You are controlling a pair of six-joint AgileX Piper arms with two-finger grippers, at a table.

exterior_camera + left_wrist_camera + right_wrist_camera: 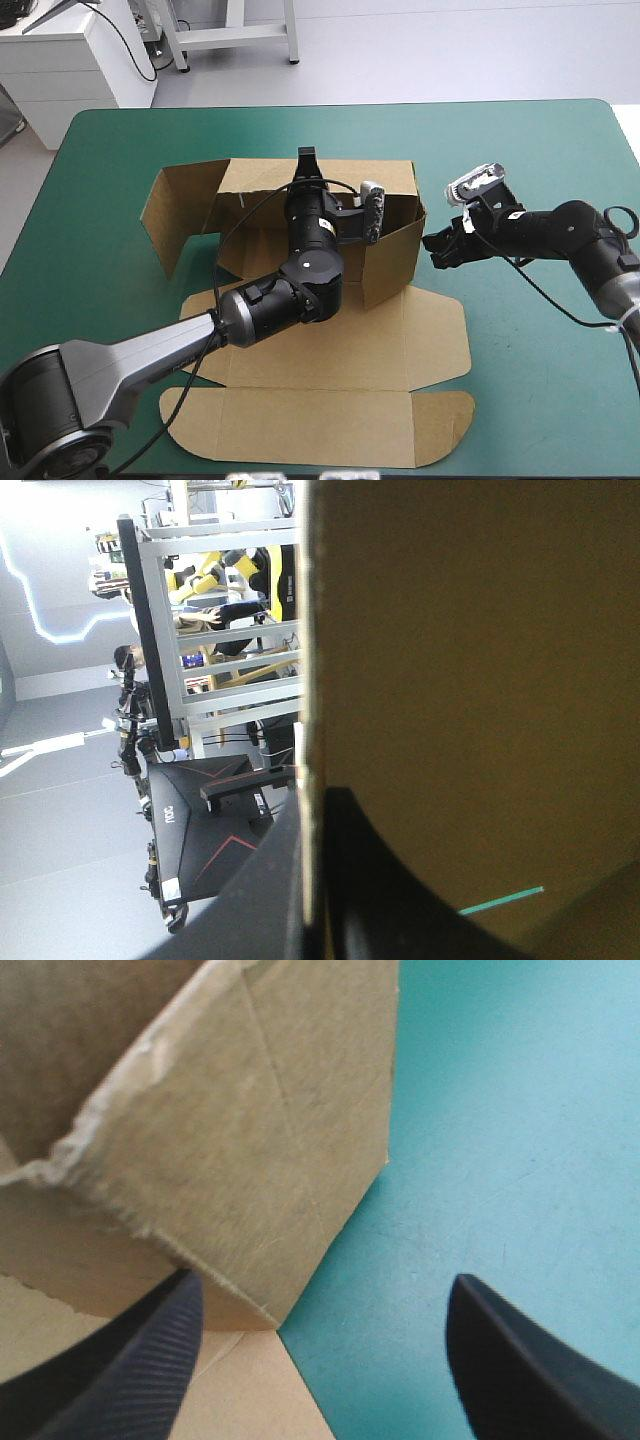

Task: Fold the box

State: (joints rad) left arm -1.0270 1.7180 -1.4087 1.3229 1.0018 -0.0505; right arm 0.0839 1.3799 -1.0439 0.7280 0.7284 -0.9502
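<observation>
Checker: Counts only. Boxes?

Me: One box (330, 400), brown, a single cut sheet.

Checker: Arms and grippers?

Me: Two arms, my left arm (130, 360) and my right arm (560, 230). One gripper on each makes two: my left gripper (306, 158) and my right gripper (438, 245).

Checker: Fingers?

Me: Right wrist view shows two right fingers (130, 1370), black. Left wrist view shows two dark shapes, one on each side of a board edge, logged as my two left fingers (400, 880).

Checker: Raised walls?

Me: No firm count. My left arm covers part of the box in the high view.

Checker: Tables?

Me: One table (540, 160), one teal-green cover (100, 250).
</observation>
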